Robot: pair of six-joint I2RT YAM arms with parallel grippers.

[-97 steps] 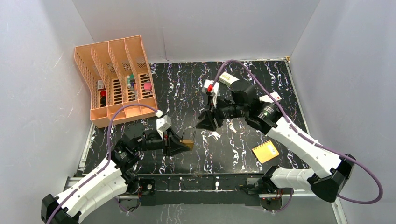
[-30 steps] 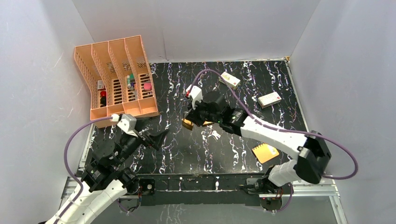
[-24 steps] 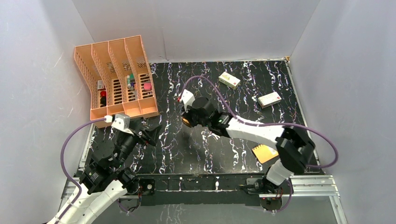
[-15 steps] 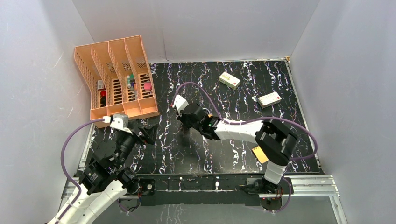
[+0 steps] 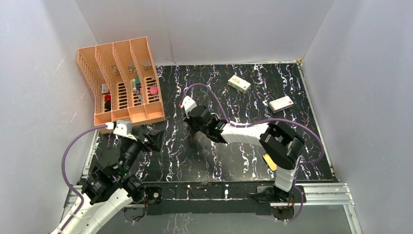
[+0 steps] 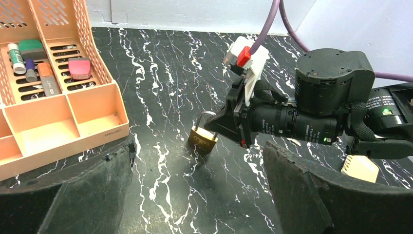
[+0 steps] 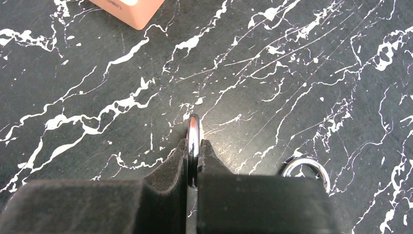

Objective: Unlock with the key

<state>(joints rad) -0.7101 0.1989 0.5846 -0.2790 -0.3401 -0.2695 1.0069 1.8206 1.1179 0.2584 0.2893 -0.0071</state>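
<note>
Black, white-veined worktop (image 5: 219, 163) from above; my left pincer (image 5: 155, 138) hangs released near the orange organiser (image 5: 122, 68); my right pincer (image 5: 193, 127) stretches to mid-worktop, its jaws hidden under the wrist; two small boxes (image 5: 239, 83) lie at the far side.

Left wrist view: the left pincer (image 6: 197, 158) gapes wide with nothing between its pads; facing it, the right pincer (image 6: 220, 126) pinches the shackle (image 6: 202, 117) of a brass padlock (image 6: 203, 140), whose body tilts below; whether it touches the worktop I cannot tell.

Right wrist view: the right pincer (image 7: 194, 148) is clenched on the shackle (image 7: 194, 127); the key ring (image 7: 298, 161) lies flat on the worktop just beside the fingers, apart from the padlock, its keys hidden behind the pad.
</note>
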